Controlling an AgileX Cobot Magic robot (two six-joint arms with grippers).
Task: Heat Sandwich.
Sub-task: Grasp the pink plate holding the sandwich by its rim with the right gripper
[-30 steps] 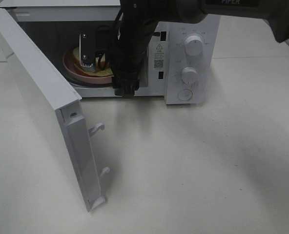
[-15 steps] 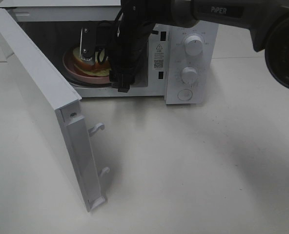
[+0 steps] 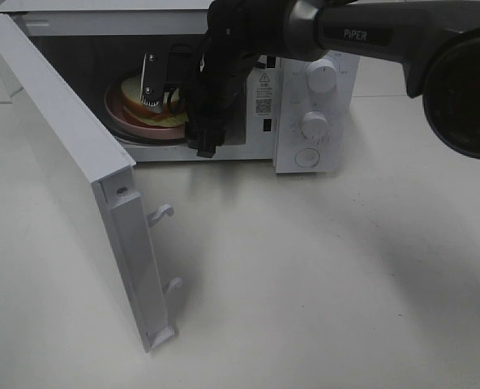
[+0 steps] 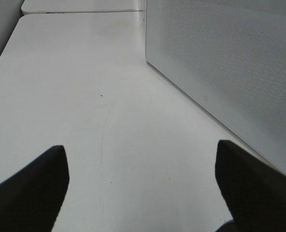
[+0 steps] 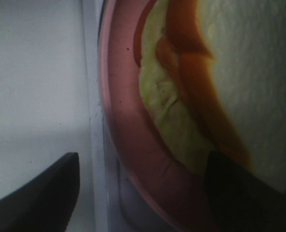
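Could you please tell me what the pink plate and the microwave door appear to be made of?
The pink plate looks like plastic or glazed ceramic. It is smooth and evenly coloured with a soft sheen, and I cannot tell which it is. The microwave door looks like matte white plastic or painted metal, and the left wrist view shows a finely perforated panel.

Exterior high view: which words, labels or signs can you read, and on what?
"PIPER": white letters on the right arm.
Warning triangle and QR code on the microwave's sticker: print too blurred.
Dial markings: too small to read.
Wrist views: nothing legible.
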